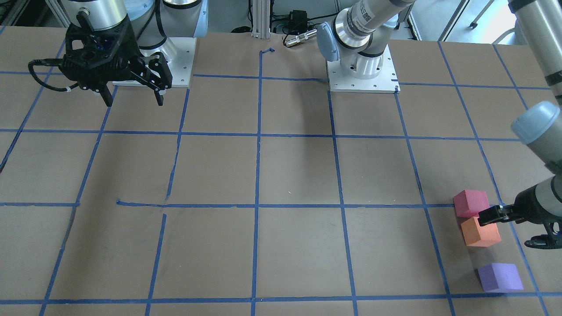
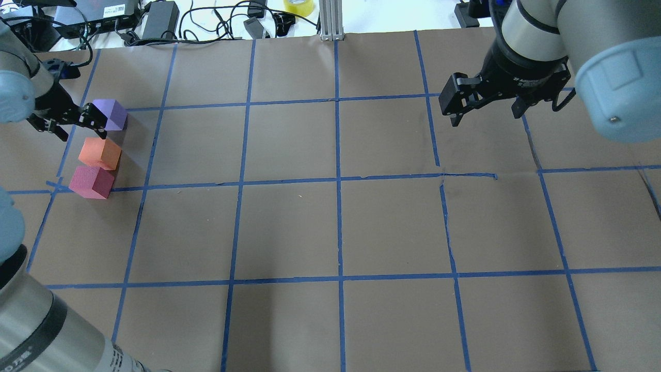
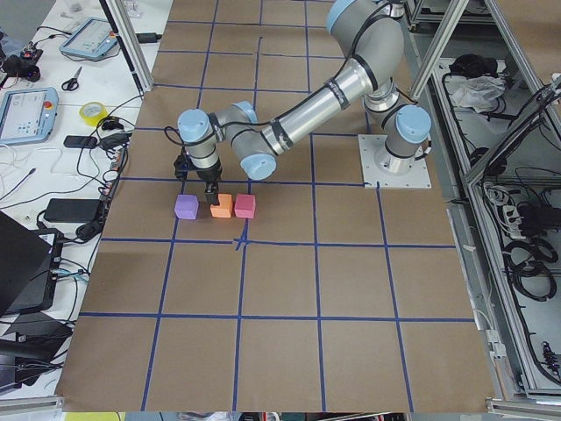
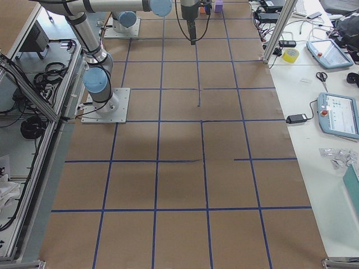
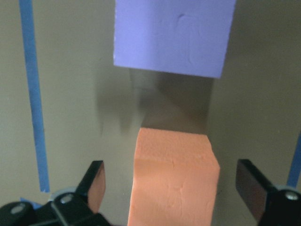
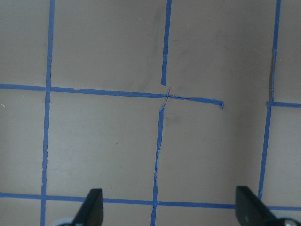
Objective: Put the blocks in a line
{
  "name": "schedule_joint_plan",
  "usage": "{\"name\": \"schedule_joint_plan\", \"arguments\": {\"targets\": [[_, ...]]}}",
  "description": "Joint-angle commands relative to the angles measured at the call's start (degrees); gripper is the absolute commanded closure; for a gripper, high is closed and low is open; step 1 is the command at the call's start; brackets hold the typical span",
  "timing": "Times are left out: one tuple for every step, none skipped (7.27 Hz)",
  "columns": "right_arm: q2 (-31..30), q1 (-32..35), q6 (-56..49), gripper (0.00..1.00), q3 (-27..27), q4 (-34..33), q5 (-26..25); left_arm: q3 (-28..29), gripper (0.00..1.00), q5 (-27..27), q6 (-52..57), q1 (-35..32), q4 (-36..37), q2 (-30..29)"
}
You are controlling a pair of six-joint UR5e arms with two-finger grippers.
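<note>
Three foam cubes stand in a row at the table's far left: pinkish-red block (image 2: pixel 92 182), orange block (image 2: pixel 99 153) and purple block (image 2: pixel 110 114). The orange and pinkish-red blocks are close together or touching. The purple block (image 1: pixel 499 277) stands apart from them. My left gripper (image 2: pixel 80 132) is open over the orange block (image 5: pixel 174 179). In the left wrist view its fingers (image 5: pixel 96 183) straddle the orange block with a gap on each side, and the purple block (image 5: pixel 174 35) is just ahead. My right gripper (image 2: pixel 485 116) is open and empty, high over the table's right side.
The table (image 2: pixel 335 232) is covered in brown paper with a grid of blue tape. Cables, adapters and a tape roll (image 2: pixel 298 6) lie beyond its far edge. The two arm bases (image 1: pixel 362 74) are bolted on at the robot's side.
</note>
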Motion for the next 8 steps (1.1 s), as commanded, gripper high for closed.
{"name": "schedule_joint_plan", "arguments": {"targets": [[-1.1,-0.1,-0.1,0.00,-0.1,4.9,0.2,0.2,0.00,-0.1,-8.6,-8.2,-17.0,13.0],[-1.2,-0.2,-0.1,0.00,-0.1,5.1,0.2,-0.3,0.00,-1.8,-19.6,-17.8,-18.9,16.3],[-1.2,-0.2,0.0,0.00,-0.1,5.0,0.2,-0.3,0.00,-2.3,-31.9,-27.9,-19.5,17.7],[-1.2,-0.2,-0.1,0.00,-0.2,4.7,0.3,0.2,0.00,-5.6,-38.9,-35.4,-19.4,19.0],[-1.3,-0.2,0.0,0.00,-0.2,4.7,0.2,1.3,0.00,-8.3,-39.4,-38.0,-20.7,22.3],[-1.3,-0.2,0.0,0.00,-0.2,4.7,0.2,1.9,0.00,-9.6,-39.2,-37.9,-23.1,24.6],[-1.3,-0.2,0.0,0.00,-0.1,5.1,0.1,1.7,0.00,-6.1,-36.6,-37.0,-25.8,26.1],[-1.3,-0.2,0.0,0.00,-0.1,4.9,0.2,2.1,0.00,-4.5,-31.1,-32.8,-26.6,26.9]]}}
